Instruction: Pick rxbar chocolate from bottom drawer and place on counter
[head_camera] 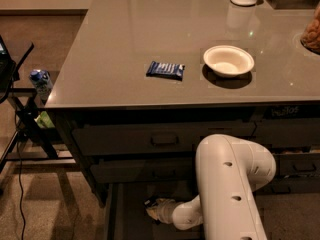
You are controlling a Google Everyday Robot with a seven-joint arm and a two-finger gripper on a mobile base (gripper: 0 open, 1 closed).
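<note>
1. The arm (pixel 231 196) was glossy white; its main link was a thick, rounded tube ending in a domed elbow just above the bottom drawer (pixel 131 223).
2. Small dark round recesses dotted the shell; three ran in a line down the front face, and one more sat on the side of the elbow.
3. Down inside the bottom drawer the shell narrowed to a slimmer white wrist segment with a rounded joint.
4. The gripper (pixel 158 209) lay inside the bottom drawer, near its left wall; it was pale grey-white with darker patches, duller than the arm.
</note>
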